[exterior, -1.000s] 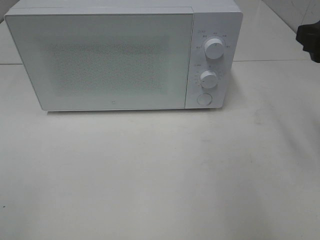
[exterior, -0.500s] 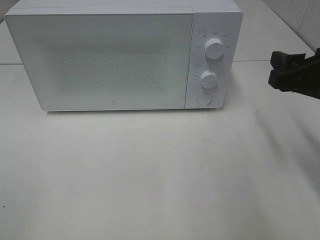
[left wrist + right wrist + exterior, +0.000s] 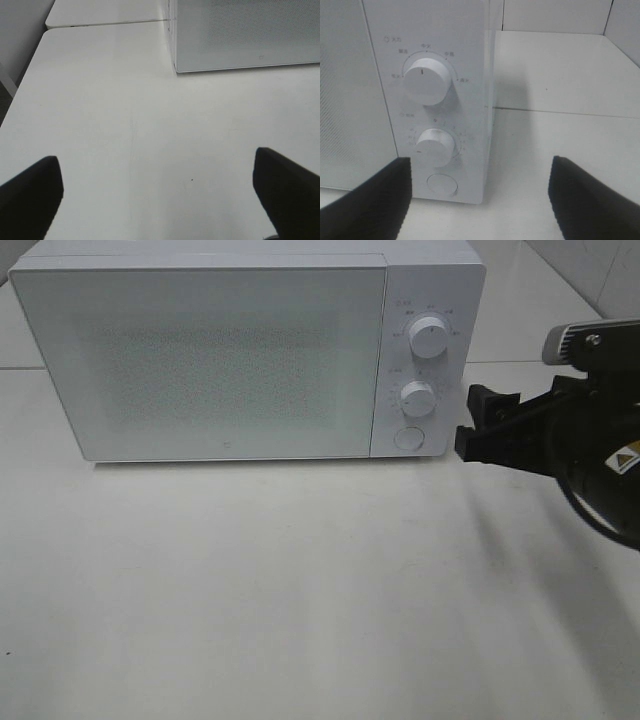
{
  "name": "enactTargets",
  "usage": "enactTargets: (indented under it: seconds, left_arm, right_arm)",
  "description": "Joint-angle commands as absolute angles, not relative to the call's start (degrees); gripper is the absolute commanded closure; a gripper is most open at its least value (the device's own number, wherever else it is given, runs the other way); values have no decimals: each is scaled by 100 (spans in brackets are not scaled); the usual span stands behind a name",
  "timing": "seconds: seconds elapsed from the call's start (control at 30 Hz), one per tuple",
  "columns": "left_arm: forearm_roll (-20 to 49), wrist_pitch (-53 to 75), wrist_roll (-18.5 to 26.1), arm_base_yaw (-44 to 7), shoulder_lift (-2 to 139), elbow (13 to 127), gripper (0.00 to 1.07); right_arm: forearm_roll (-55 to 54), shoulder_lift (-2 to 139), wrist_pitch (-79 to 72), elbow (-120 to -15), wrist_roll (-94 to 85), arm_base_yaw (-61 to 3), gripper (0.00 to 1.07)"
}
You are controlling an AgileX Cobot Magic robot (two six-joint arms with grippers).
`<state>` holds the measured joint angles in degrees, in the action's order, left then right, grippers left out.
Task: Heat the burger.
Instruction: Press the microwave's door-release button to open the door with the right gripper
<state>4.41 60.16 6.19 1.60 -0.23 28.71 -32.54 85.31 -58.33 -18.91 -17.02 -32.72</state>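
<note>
The burger is out of view; it shows in no frame. A white microwave stands at the back of the table with its door closed, and its frosted window shows nothing inside. My right gripper hovers just right of the microwave's control panel, open and empty. In the right wrist view, the right gripper faces the upper knob, the lower knob and the round button. My left gripper is open over the bare table, with the microwave's corner ahead of it.
The white table stretches in front of the microwave. A seam between two tabletops runs behind the microwave's left side. The table's left edge drops off beside the left arm.
The right arm has come in from the right edge of the exterior view and moved left and down, close to the microwave's control panel. Its jaws stayed open.
</note>
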Motion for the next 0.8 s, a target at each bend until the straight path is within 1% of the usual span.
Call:
enactTargets:
  seconds: [0.03, 0.07, 0.1, 0.13, 0.2, 0.23, 0.3, 0.37, 0.67, 0.73, 0.8]
  left_arm:
    - [441, 5953, 619, 138, -143, 2859, 9]
    - [441, 5953, 619, 138, -143, 2859, 9]
    - [441, 5953, 619, 138, -143, 2859, 9]
    - [441, 5953, 619, 138, -143, 2859, 9]
    - [441, 5953, 619, 138, -143, 2859, 9]
    - [441, 5953, 619, 138, -143, 2859, 9]
    - [441, 5953, 619, 138, -143, 2859, 9]
    - [441, 5953, 619, 138, -143, 2859, 9]
    - [441, 5953, 619, 138, -143, 2859, 9]
    - [441, 5953, 619, 138, -143, 2859, 9]
    - [441, 5953, 619, 138, -143, 2859, 9]
  right_arm:
    - [-3587, 8829, -6245, -1874, -1805, -3655, 33]
    - [-3804, 9013, -6354, -1879, -1805, -3873, 33]
    - [-3804, 9013, -6354, -1879, -1805, -3873, 33]
    - [-3988, 9167, -6429, -1885, -1805, -4062, 33]
    - [-4062, 9236, -6452, -1885, -1805, -4137, 33]
    - [-4240, 9391, -6497, -1885, -1799, -4309, 33]
    - [-4303, 9442, -6520, -1885, -1782, -4372, 33]
    - [-4435, 9609, -6583, -1885, -1776, -4589, 33]
    - [-4578, 9746, -6578, -1954, -1753, -4710, 33]
    - [-4578, 9746, -6600, -1954, -1633, -4710, 33]
    - [-4578, 9746, -6600, -1954, -1071, -4710, 34]
